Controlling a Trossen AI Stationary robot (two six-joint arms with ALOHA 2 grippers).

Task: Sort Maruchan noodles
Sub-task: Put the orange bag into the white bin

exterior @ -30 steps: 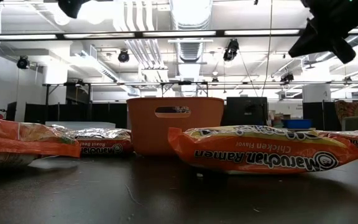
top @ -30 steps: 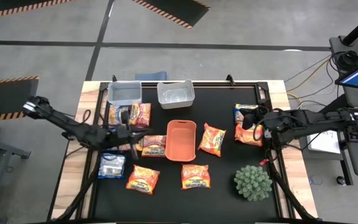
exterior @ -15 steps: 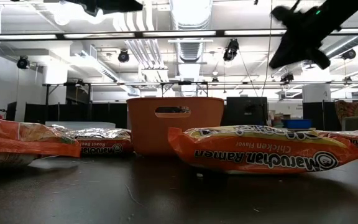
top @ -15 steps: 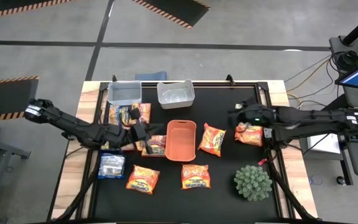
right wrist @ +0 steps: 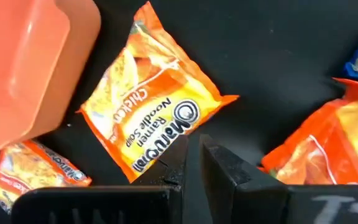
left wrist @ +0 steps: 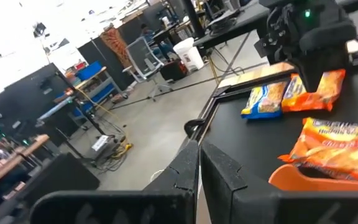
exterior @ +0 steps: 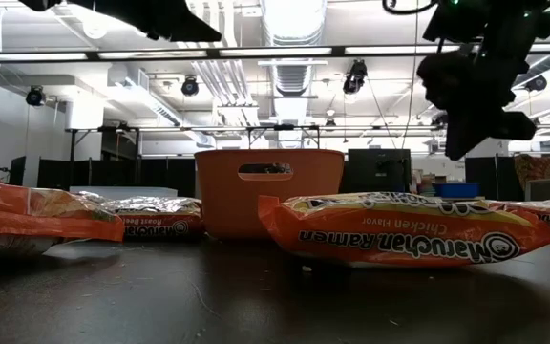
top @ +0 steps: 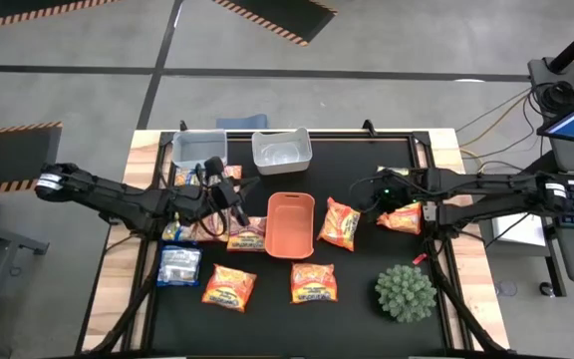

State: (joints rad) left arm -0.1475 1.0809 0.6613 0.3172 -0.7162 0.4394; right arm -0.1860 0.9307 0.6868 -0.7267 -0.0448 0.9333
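Left gripper [top: 235, 191]: over the table's left half, between the grey bin and the orange tray; fingers [left wrist: 185, 163] pressed together, holding nothing.
Right gripper [top: 375, 192]: above the mat just right of the packet beside the tray; fingers [right wrist: 219, 163] nearly touching, a thin gap, nothing between them.
Orange tray [top: 290, 224]: centre of the mat, upright; in the low view it stands behind the front packet.
Packet right of tray [top: 342, 223]: orange, "Chicken" label, lying flat, tilted, just beside the tray.
Packet at right edge [top: 402, 215]: orange, partly under the right arm; a blue-and-yellow one shows beyond it in the left wrist view.
Front packets: two orange ones [top: 229, 287] [top: 314, 282] near the front edge; a pale silvery one [top: 178, 265] to their left.
Left cluster [top: 247, 233]: packets bunched under the left arm; count unclear.
Grey bin [top: 199, 150]: back left.
Clear bin [top: 282, 151]: just beside the grey one.
Plant ball [top: 405, 291]: front right, apart from the packets.
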